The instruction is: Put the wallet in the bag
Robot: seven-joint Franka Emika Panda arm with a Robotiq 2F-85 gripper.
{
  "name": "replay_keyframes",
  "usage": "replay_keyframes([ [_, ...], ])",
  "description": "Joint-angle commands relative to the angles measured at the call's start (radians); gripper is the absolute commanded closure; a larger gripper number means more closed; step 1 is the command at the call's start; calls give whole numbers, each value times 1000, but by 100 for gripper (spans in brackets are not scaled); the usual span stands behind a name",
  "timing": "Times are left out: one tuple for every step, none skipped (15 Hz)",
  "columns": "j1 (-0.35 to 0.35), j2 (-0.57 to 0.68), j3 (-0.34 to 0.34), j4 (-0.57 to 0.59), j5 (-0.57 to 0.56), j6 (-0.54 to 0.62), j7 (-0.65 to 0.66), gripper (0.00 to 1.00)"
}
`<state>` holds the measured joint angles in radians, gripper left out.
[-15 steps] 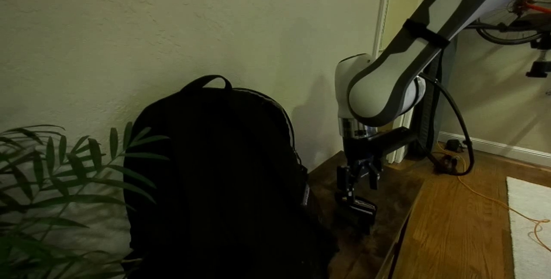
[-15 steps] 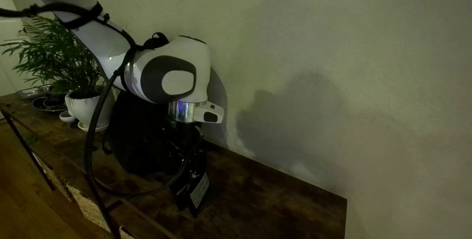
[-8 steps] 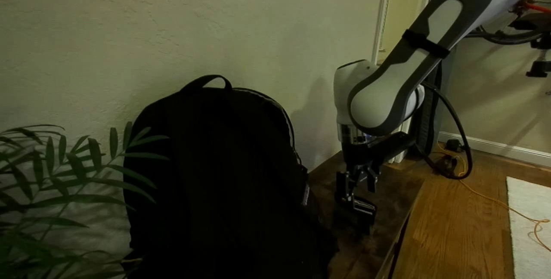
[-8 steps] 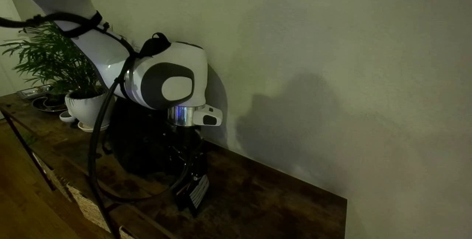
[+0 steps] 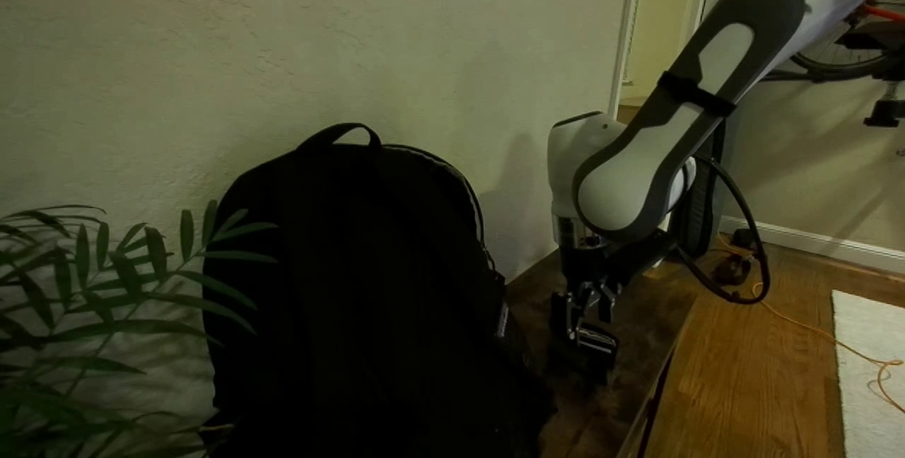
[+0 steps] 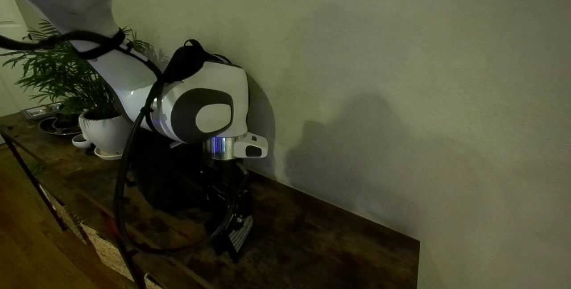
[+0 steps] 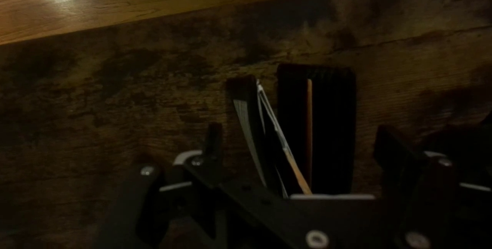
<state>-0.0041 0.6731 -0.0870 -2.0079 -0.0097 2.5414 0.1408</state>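
Wallet (image 7: 296, 126) — just one, ajar on the tabletop (image 7: 153, 107) — shows in the wrist view between two parted fingers (image 7: 213, 141) of the gripper (image 7: 300, 135); in an exterior view one bag (image 5: 368, 295) stands at its nine o'clock, one plant (image 5: 127, 326) at the bag's.

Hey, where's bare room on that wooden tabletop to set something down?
Free: tabletop between the wallet, the wall and the end away from the backpack. Crowded: around the wallet, beneath the open gripper; against the backpack; and by the white plant pot.

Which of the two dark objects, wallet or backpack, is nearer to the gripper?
The wallet: the wrist view shows it between open fingers, while the backpack stands further off.
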Motion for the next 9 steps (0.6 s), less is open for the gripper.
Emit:
replay_keyframes([
  [4,23,-10,10,-26,33,-21,0],
  [4,30,-11,16,-27,34,-24,0],
  [4,39,-14,22,-31,37,-26,0],
  [4,45,-17,26,-35,38,-28,0],
  [4,52,-21,32,-39,37,-29,0],
  [3,59,-23,37,-42,37,-30,0],
  [0,67,-25,42,-43,37,-32,0],
  [0,72,-29,44,-44,37,-30,0],
  [-3,79,-29,49,-43,35,-32,0],
])
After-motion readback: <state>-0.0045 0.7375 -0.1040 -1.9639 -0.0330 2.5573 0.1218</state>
